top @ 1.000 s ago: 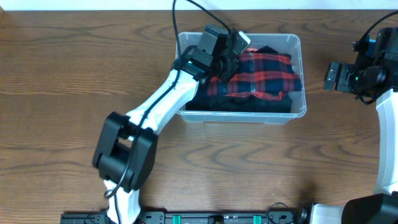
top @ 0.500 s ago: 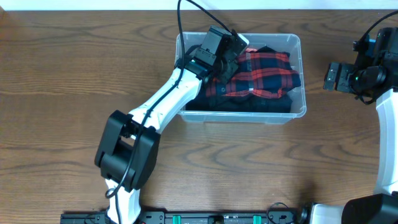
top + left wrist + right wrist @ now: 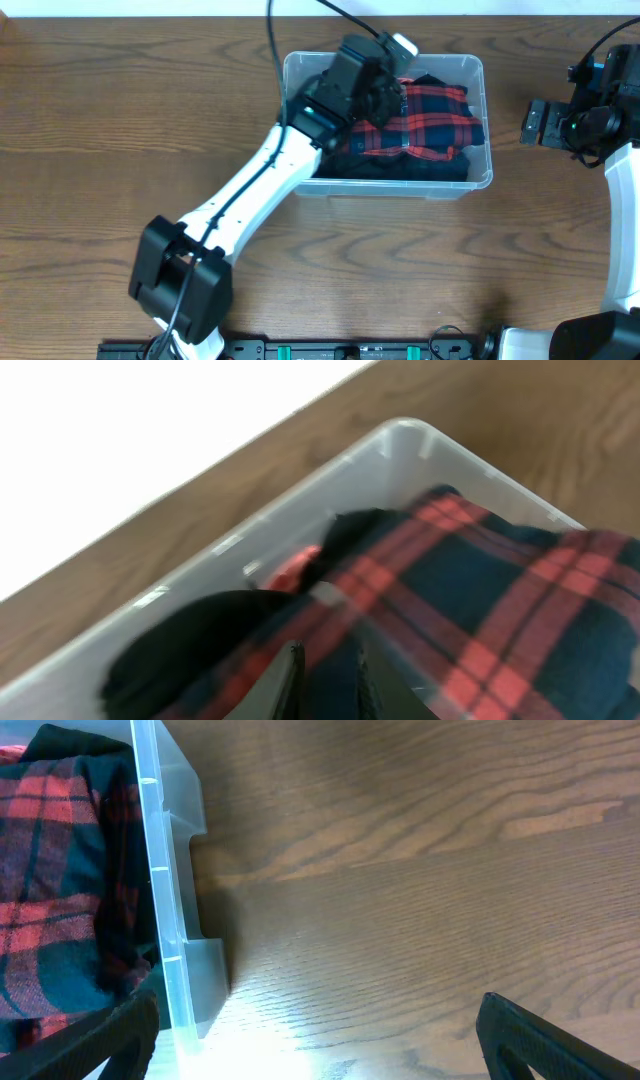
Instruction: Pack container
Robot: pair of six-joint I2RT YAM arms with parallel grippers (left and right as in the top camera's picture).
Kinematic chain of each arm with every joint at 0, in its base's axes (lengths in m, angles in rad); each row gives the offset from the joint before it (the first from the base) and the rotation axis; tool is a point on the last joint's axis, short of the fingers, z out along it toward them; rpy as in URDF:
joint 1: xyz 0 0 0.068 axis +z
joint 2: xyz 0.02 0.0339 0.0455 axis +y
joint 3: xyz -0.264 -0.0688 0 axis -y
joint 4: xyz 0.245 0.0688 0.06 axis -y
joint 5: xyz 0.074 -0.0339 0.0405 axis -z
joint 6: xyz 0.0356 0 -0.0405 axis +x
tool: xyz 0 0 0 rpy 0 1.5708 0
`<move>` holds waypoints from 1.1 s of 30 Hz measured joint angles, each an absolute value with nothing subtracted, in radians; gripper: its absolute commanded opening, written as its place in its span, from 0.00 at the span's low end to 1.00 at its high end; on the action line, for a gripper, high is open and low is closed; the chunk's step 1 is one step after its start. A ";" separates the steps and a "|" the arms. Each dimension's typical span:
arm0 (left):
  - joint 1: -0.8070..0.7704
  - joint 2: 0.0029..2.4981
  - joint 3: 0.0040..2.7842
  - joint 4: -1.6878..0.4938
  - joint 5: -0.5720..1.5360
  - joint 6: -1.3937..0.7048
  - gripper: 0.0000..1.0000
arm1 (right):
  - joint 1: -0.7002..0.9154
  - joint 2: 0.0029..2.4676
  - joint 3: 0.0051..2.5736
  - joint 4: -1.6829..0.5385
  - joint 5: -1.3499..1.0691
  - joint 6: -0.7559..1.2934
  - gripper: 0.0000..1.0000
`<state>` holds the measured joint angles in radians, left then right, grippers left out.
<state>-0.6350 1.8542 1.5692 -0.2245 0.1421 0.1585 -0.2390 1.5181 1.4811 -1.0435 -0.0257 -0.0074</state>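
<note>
Nearest us, at the front edge of the brown wood-grain surface (image 3: 120, 120), the white-and-black left arm (image 3: 250, 190) reached diagonally away towards the large rectangular clear plastic container (image 3: 400, 188). The container sat in the middle of the far half, with its long axis running left to right. In it lay a folded red-and-navy plaid cloth (image 3: 430, 120) on top of a dark garment (image 3: 400, 168), both inside the walls. The left jaws hung directly over the left half of that pile. In the wrist view they were drawn close with only a narrow gap. We could not tell whether they pinched a fold of the plaid or merely hovered above it. The black right arm (image 3: 590, 115) waited well apart, off the container's right short end. Its jaws were spread wide and empty, facing that end wall (image 3: 165, 870) across bare wood. We judged that the coming move turned on one relation: the contents lay straight below the left jaws, so a plain downward stroke would serve. The right arm would have had to cross the gap and clear the rim first. Beyond the far wall lay only a strip of wood and a white edge.
</note>
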 measured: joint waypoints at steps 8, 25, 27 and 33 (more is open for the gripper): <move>-0.671 1.911 1.569 -0.223 0.142 0.156 0.19 | -0.239 1.518 1.481 -1.044 -0.025 -0.007 0.99; -0.673 1.964 1.581 -0.471 0.147 0.153 0.09 | -0.239 1.518 1.481 -1.044 -0.026 -0.007 0.99; -0.673 1.964 1.581 -0.463 0.147 0.153 0.09 | -0.239 1.518 1.481 -1.044 -0.025 -0.007 0.99; -0.672 1.964 1.570 -0.414 0.146 0.136 0.10 | -0.239 1.518 1.481 -1.044 -0.025 -0.007 0.99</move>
